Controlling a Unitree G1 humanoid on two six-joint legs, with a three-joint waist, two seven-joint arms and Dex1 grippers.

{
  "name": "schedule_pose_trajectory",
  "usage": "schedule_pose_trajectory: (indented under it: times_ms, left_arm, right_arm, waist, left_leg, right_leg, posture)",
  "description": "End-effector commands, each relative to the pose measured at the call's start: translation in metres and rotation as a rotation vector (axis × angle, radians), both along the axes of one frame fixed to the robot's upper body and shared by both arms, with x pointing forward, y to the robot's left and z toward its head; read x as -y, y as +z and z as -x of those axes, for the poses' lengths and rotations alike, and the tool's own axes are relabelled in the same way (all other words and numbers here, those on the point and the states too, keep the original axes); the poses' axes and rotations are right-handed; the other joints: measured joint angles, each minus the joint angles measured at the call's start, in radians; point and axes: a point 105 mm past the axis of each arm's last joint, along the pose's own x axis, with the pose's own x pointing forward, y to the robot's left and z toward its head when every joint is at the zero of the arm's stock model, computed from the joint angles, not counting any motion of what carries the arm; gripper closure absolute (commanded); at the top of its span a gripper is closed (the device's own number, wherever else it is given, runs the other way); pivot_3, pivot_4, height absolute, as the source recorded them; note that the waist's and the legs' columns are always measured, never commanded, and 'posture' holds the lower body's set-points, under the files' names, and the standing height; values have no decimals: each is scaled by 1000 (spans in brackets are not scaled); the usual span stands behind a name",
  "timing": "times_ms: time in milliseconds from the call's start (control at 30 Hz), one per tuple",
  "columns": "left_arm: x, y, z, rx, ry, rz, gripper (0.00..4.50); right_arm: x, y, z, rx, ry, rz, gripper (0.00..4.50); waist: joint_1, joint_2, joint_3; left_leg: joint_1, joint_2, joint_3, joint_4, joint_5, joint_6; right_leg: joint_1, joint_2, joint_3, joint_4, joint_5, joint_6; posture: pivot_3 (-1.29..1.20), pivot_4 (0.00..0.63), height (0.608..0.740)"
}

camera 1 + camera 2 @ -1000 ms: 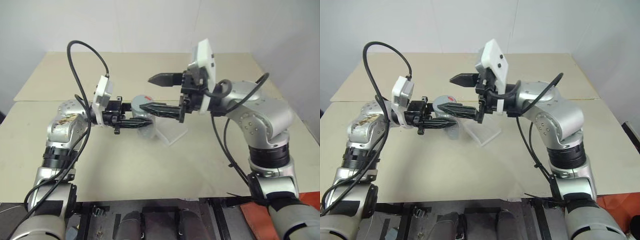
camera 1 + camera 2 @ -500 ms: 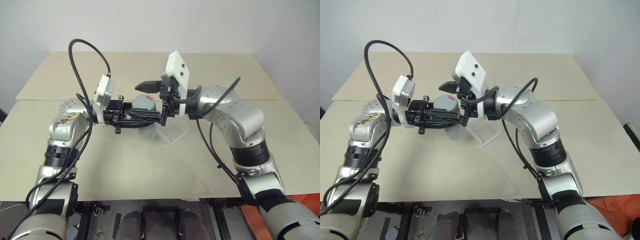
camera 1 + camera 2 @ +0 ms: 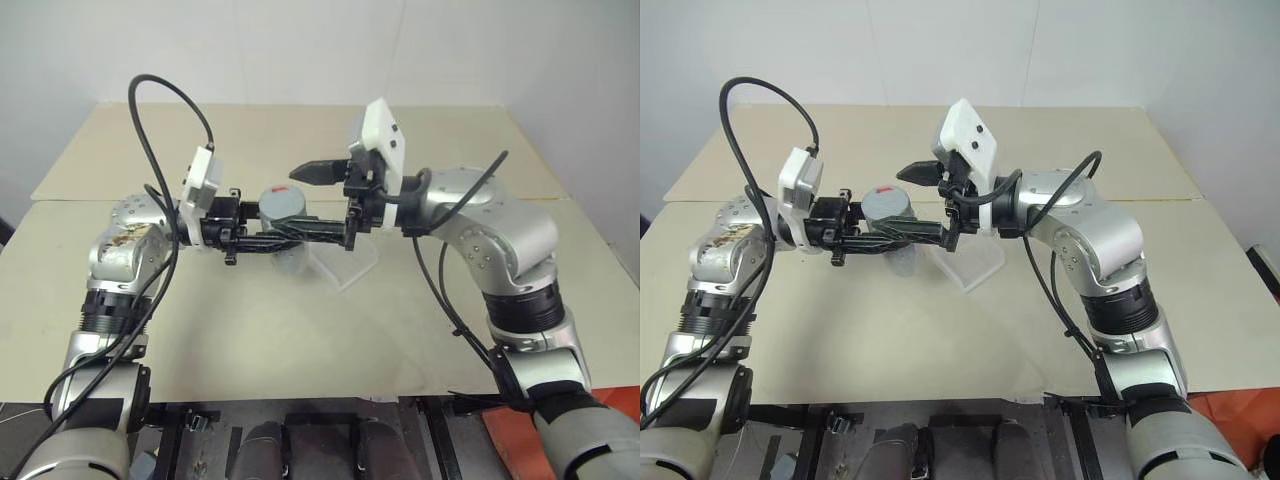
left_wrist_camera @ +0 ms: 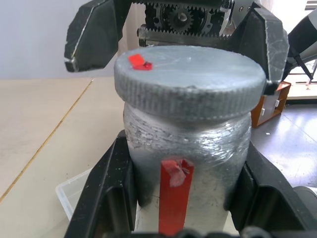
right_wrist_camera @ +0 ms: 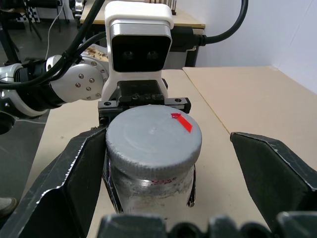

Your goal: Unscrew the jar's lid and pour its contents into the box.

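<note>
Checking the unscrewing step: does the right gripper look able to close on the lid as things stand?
Probably yes. The right gripper is open, one finger on each side of the lid, nothing between. The left gripper grips the jar lower down.

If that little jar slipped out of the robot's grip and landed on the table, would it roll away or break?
The jar is round, so on its side it would probably roll. Its see-through wall looks like plastic, so it seems unlikely to shatter. The ridged grey lid is on, so the contents would likely stay in. The left gripper clamps its body firmly, suggesting that it is stiff.
</note>
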Motion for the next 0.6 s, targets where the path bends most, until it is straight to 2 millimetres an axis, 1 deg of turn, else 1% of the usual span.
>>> schedule_pose_trajectory:
  times_ms: [33,400,600]
  left_arm:
    - [-3,11,8,52,-34,-3,2538]
    - [-8,10,9,48,-20,-7,2538]
    - [-8,8,6,46,-2,-8,2538]
  right_arm:
    - [26,17,-12,49,-112,-51,39]
    - [39,15,-8,44,-115,-46,39]
    - [41,7,4,31,-47,-5,39]
  waist:
    - [0,0,0]
    - [0,0,0]
    - [0,0,0]
  left_leg:
    - [0,0,0,0,0,0]
    - [0,0,0,0,0,0]
    - [0,0,0,0,0,0]
  right_leg:
    - [0,0,0,0,0,0]
    - [0,0,0,0,0,0]
    - [0,0,0,-1,0,0]
  posture:
    - [0,150,740]
    - [0,150,740]
    - [0,150,740]
